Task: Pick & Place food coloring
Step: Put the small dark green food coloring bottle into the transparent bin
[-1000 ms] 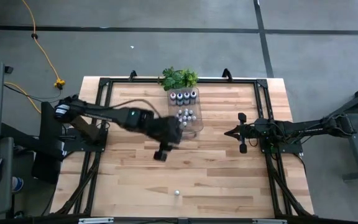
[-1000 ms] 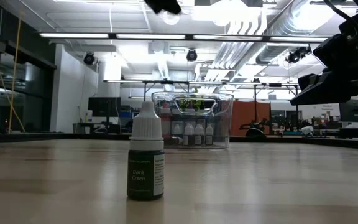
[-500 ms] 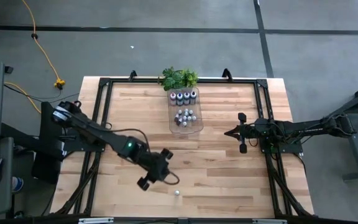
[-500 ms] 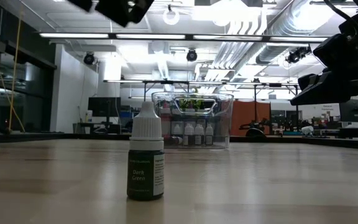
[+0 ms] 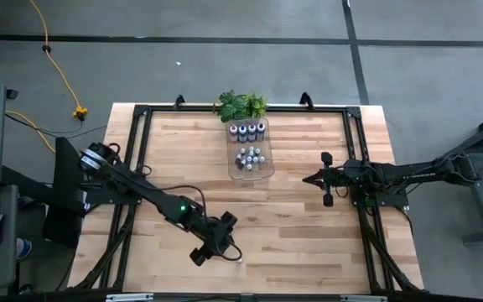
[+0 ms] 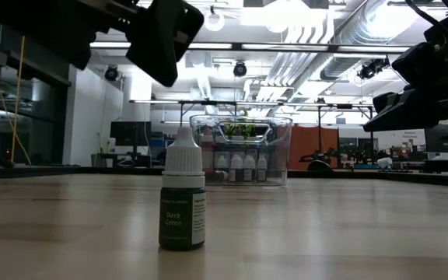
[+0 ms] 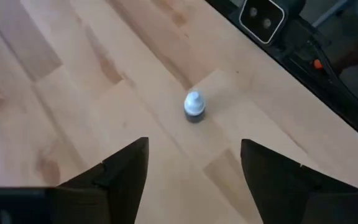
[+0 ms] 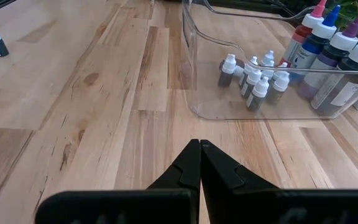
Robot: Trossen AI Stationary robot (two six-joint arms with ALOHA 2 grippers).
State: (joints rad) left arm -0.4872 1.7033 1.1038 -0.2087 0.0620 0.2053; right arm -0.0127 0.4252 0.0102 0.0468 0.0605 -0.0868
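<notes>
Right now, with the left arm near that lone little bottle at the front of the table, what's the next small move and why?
Probably lower the left gripper toward the small bottle. Its fingers are spread wide and empty, and the bottle stands upright on the bare wood just ahead of them, apart from the clear tray. The right gripper waits, shut, near the tray.

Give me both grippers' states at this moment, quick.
Left gripper: jaws open, empty, close to the lone small bottle near the table's front edge.
Right gripper: jaws closed, holding nothing, waiting beside the clear tray.
</notes>
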